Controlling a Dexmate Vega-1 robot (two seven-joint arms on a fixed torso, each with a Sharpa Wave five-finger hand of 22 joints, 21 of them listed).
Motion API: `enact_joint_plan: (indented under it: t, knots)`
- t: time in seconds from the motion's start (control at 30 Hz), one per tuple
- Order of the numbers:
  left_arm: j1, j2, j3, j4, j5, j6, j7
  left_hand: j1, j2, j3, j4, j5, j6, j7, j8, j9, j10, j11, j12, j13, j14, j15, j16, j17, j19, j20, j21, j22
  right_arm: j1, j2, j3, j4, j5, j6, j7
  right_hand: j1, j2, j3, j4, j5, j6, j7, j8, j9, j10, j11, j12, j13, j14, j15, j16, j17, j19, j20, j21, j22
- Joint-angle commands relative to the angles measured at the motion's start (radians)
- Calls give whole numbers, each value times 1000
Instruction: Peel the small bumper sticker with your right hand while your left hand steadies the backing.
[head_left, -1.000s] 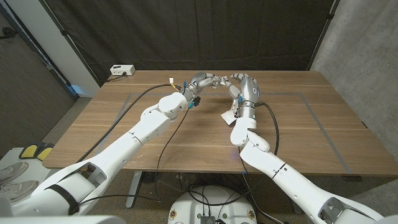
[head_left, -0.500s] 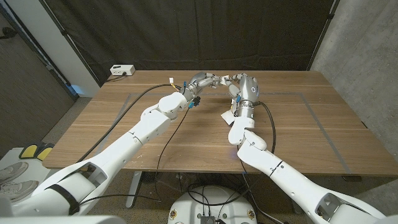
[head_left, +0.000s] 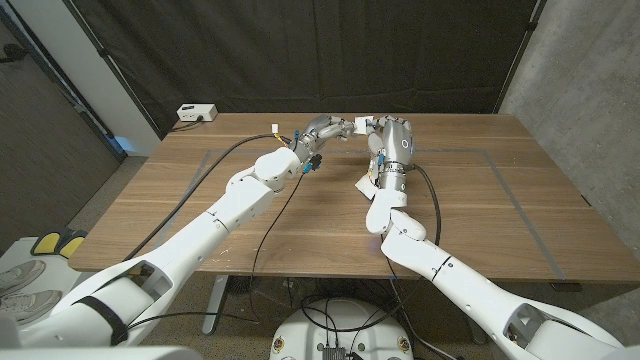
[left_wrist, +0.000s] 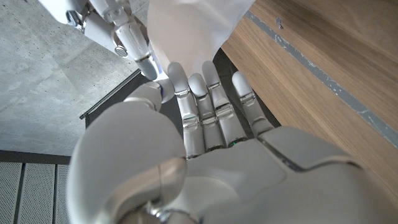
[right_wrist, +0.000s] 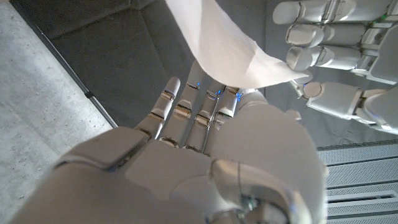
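Robot hands, left (head_left: 325, 130) and right (head_left: 388, 135), both grip white backing (head_left: 361, 123) above wooden table (head_left: 480, 210), dark curtain (head_left: 300, 50) behind.

Two white, glossy arms with rounded shells are seen, black cables looped alongside; the left hand (head_left: 322, 130) and right hand (head_left: 390, 137) are built of silver-grey segmented fingers.

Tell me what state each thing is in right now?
Left hand: raised above the table, holding the white sheet.
Right hand: raised, fingers on the same sheet.
White sheet: held in the air between both hands; whether the sticker has lifted cannot be told.
White box: resting at the table's far left corner.
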Motion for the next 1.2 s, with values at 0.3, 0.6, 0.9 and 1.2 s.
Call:
enact_joint_plan:
  t: [0.3, 0.6, 0.9, 1.2]
  knots:
    - [11, 9, 3, 15, 51, -66, 7, 4, 5, 120, -107, 8, -9, 2, 11, 2, 31, -33, 3, 5, 8, -75, -7, 6, 21, -20, 10, -1, -84, 374, 341, 281, -438, 215, -112, -9, -4, 41, 31, 9, -39, 0, 76, 100, -19, 6, 18, 53, -22, -150, 14, 49, -10, 10, 9, 3]
    - [24, 9, 0, -3, 89, -56, 56, 14, -4, 129, -117, 16, -11, 8, 22, 13, 33, -14, 12, 13, 18, -81, -11, 1, 44, -25, 15, -1, -118, 539, 541, 321, -638, 351, -112, -12, -5, 55, 38, 14, -59, 0, 108, 139, -26, 3, 14, 58, -28, -148, 19, 61, -17, 10, 13, 3]
    - [40, 6, -5, -18, 111, -40, 97, 23, -10, 138, -124, 23, -10, 15, 31, 22, 33, -5, 17, 15, 22, -80, -15, -2, 53, -25, 17, -1, -120, 634, 664, 344, -755, 428, -112, -14, -9, 64, 41, 18, -69, 0, 138, 173, -20, 1, 12, 56, -29, -151, 25, 66, -15, 11, 18, 3]
    - [52, -14, -17, -11, 80, -36, 106, -8, -14, 134, -99, 27, 3, -13, 25, -9, 59, -45, 2, -33, 51, -83, -19, -11, 56, -29, 19, 0, -117, 646, 694, 356, -777, 481, -112, -15, -11, 73, 41, 22, -76, -1, 165, 201, -17, 1, 10, 54, -28, -157, 26, 65, -8, 12, 25, 2]
